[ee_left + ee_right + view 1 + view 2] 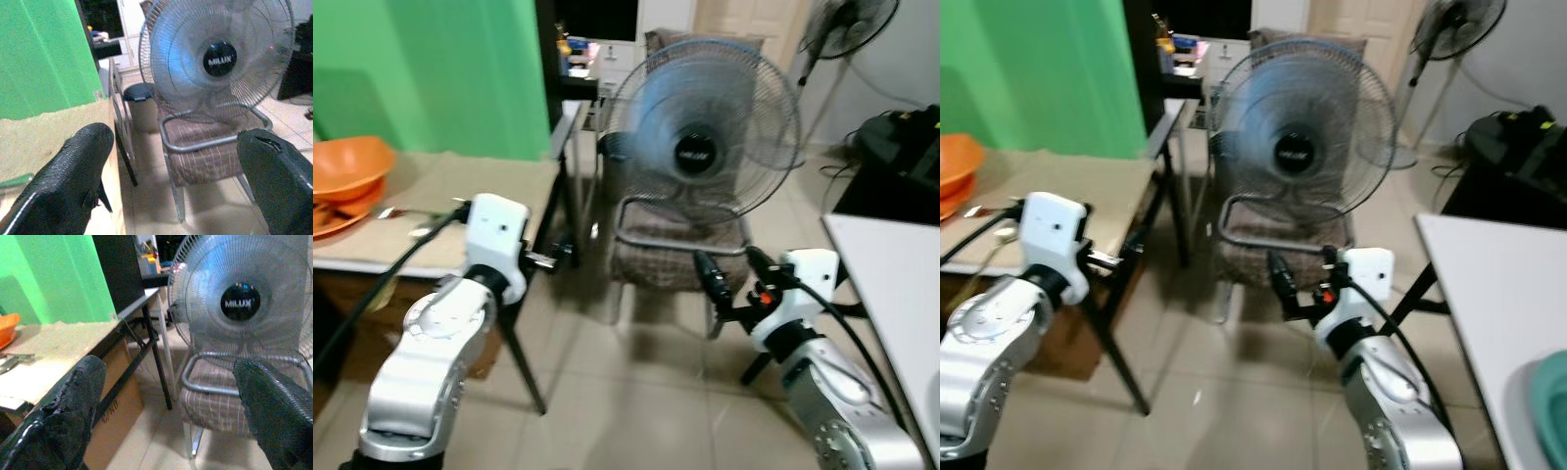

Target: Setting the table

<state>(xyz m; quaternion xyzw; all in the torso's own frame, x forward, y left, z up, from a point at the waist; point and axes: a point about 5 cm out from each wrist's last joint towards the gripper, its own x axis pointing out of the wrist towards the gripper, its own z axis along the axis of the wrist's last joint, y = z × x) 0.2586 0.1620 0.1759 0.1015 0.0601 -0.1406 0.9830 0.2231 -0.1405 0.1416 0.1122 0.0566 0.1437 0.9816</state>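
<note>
Grippers spread (left [176, 181], right [171, 411]), fan [703, 132] ahead, seemingly orange bowls [347, 166].

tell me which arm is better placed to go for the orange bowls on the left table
Left, probably. The orange bowls sit on the table on the robot's left, and the left gripper hangs open just off that table's edge. The right gripper, also open and empty, is over by the chair holding the fan.

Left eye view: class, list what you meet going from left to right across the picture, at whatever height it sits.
Orange bowls → left tool → fan → right tool → white table.
</note>
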